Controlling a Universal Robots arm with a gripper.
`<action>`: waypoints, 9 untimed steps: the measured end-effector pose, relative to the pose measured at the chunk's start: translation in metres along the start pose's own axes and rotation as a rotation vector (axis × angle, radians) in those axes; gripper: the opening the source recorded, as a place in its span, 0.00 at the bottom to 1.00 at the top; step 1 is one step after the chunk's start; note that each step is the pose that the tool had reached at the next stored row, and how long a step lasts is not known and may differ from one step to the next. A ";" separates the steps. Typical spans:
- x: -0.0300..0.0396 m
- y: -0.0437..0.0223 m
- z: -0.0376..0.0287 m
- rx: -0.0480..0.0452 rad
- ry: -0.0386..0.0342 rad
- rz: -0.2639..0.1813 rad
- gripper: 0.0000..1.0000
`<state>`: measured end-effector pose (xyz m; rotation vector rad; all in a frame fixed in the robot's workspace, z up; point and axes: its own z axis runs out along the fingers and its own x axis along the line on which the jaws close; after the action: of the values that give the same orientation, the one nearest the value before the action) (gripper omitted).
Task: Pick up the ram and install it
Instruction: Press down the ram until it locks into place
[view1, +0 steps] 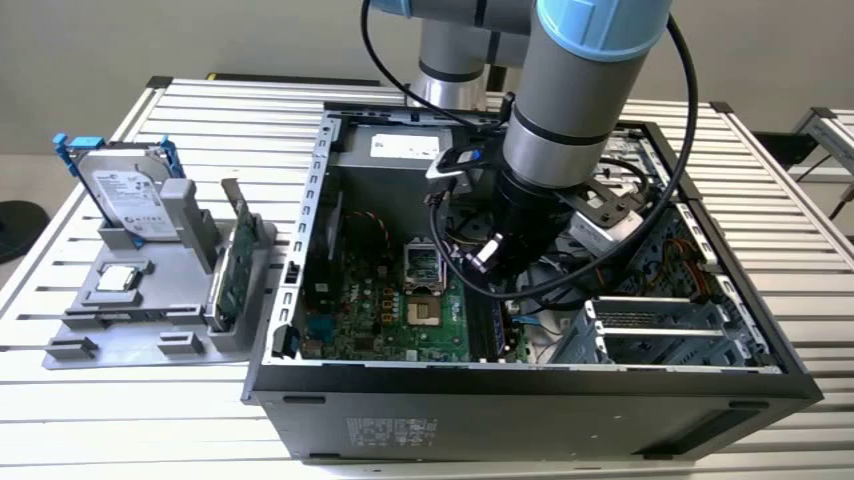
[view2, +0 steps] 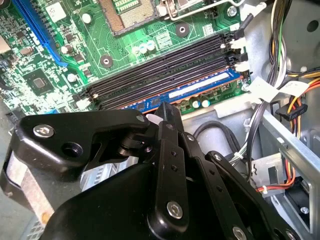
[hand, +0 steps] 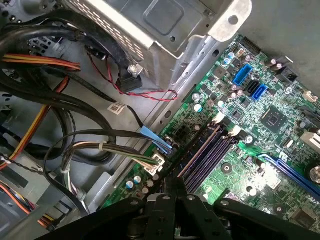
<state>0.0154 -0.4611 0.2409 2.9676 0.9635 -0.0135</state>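
Thin dark-blue ram stick with pale label strip (view2: 200, 91) lies along outermost memory slot on green board (view2: 45, 75), beside three bare black slots (view2: 165, 62). Looks seated or nearly so; can't tell if clicked in.

Black claw (view2: 167, 112) down inside open black computer case (view1: 534, 400) on slatted metal surface (view1: 134, 430), tip right at stick's top edge. Fingers look pressed together; touching or gripping stick, can't tell.

Stick likely light, stiff, breakable. Best held by bare long edges, not chips.
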 end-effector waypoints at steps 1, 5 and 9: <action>0.0000 0.0000 0.0000 -0.0001 0.0001 -0.005 0.00; 0.0000 0.0000 0.0001 -0.0004 0.0005 -0.027 0.00; 0.0000 0.0000 0.0002 -0.0007 0.0008 -0.049 0.00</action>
<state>0.0154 -0.4611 0.2407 2.9432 1.0352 -0.0127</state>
